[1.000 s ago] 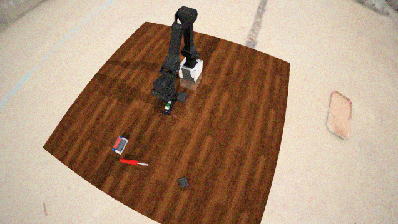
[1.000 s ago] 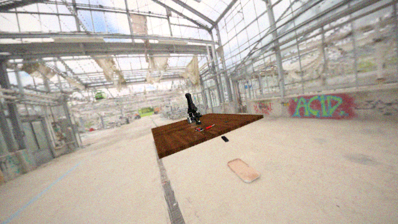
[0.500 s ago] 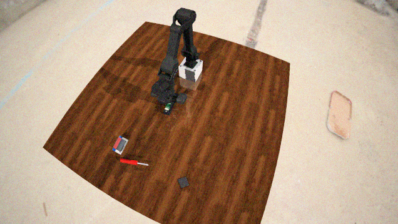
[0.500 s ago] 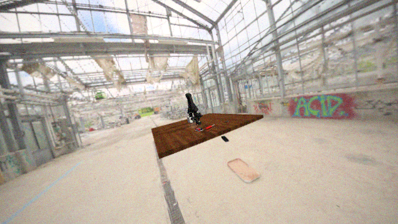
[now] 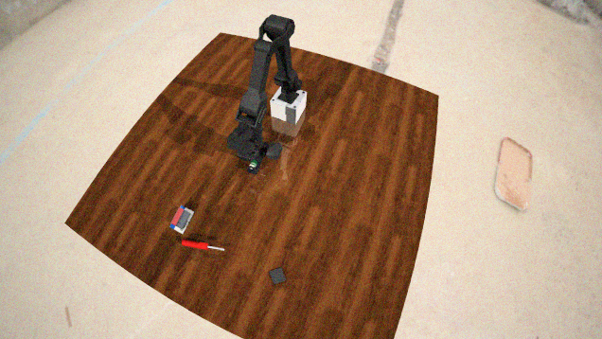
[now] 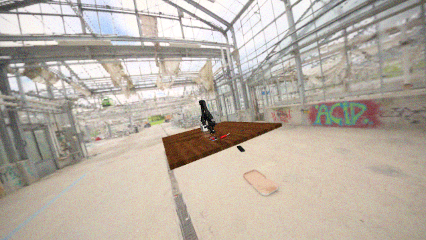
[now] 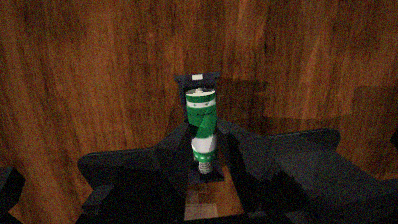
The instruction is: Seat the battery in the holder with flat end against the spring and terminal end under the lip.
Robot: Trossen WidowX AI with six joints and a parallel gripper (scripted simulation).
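The green and white battery (image 7: 202,112) (image 5: 253,165) is between the fingertips of my gripper (image 7: 202,122), which is shut on it. The dark holder (image 7: 197,82) lies below and around it, with its lip at the top of the wrist view and its coil spring (image 7: 204,167) at the bottom. The flat end is at the spring. The terminal end points toward the lip, looks raised, and a dark gap shows between them. The fingers hide the battery's sides and the holder's middle, so I cannot tell how deep the flat end sits.
On the wooden table (image 5: 341,189) (image 6: 187,151), a small red, blue, white and grey block (image 5: 182,219) lies beyond the gripper, near a red screwdriver (image 5: 195,244). A dark square piece (image 5: 277,276) lies farther off. A white box (image 5: 280,111) stands by the arm's base.
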